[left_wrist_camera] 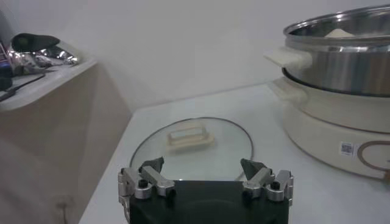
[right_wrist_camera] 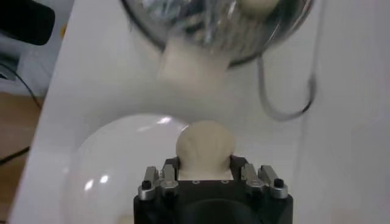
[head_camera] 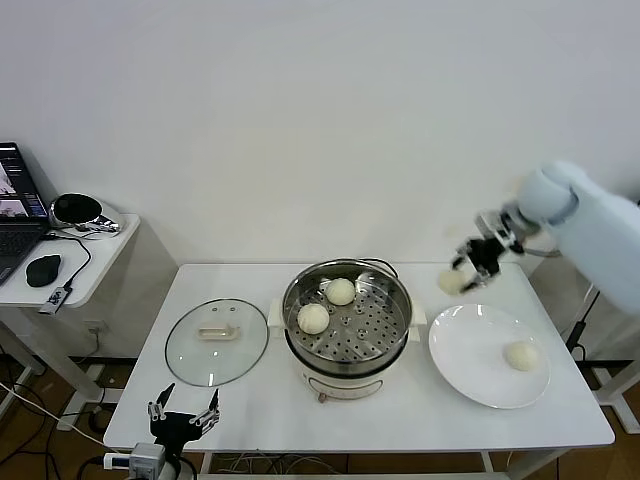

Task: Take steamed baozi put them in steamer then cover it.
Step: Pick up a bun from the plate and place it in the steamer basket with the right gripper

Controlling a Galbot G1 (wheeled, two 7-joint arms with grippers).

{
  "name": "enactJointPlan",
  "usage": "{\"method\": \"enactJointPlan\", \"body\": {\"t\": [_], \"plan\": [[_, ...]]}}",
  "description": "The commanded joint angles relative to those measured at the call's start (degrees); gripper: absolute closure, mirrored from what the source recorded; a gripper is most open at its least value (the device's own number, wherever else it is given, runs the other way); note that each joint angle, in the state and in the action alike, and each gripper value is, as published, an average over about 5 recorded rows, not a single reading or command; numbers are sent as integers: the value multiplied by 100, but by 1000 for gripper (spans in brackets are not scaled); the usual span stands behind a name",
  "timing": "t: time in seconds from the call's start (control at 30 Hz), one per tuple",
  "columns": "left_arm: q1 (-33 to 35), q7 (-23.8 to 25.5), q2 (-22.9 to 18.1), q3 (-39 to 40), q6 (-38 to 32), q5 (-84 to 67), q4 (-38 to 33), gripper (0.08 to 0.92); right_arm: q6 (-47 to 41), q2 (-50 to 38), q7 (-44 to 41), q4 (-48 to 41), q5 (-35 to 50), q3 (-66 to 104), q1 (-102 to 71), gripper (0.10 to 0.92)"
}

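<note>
My right pincer (head_camera: 455, 280) sits at the right of the head frame, above the far edge of the flat white plate (head_camera: 470, 340), clamped on one small round cream-white steamed bun (right_wrist_camera: 205, 148); the right wrist frame shows that bun squeezed between the two fingers (right_wrist_camera: 159, 176), with the plate below it. A second bun (head_camera: 520, 355) lies on the plate, toward its right side. In the middle of the head frame stands the round shiny stainless-steel steamer on its white electric base (head_camera: 390, 325), with two more buns on the perforated tray inside: one (head_camera: 340, 291) toward the back, one (head_camera: 313, 318) toward the left. The round clear glass lid with the cream-white handle (head_camera: 216, 340) lies flat on the white table (head_camera: 400, 420), just left of the steamer. My left pincer (head_camera: 183, 413) waits at the lower left of the head frame, near the table's front edge, its fingers spread wide and holding nothing; in the left wrist frame the lid lies just beyond it.
</note>
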Motion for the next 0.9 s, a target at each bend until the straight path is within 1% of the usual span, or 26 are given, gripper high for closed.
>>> {"method": "enactJointPlan", "body": {"t": [0.03,0.1,0.2,0.43,0.53,0.63,0.73,0.9], "plan": [[2,1,-15,-76,12,-38,-80,177,1855,1214,-133,303,208,-678,1026,499],[9,-5,-24,-105,12,-42,-102,177,2124,1313,-30,574,-130,-806,898,499],[25,-12,-40,-138,12,-46,-155,177,2498,1454,107,804,-397,-1006,748,499],[46,-41,-131,-164,11,-97,-300,177,3070,1608,341,1292,-596,-1639,726,495],[65,-40,-152,-167,10,-103,-349,177,3298,1690,430,1374,-1011,-1680,626,492],[91,-22,-131,-195,8,-128,-404,177,3590,1707,598,1506,-1623,-1626,420,493],[77,-17,-104,-240,13,-169,-413,177,3608,1612,685,1793,-2006,-1635,229,492],[46,-23,-112,-234,21,-185,-388,177,3435,1568,655,2001,-2139,-1760,-25,491]]}}
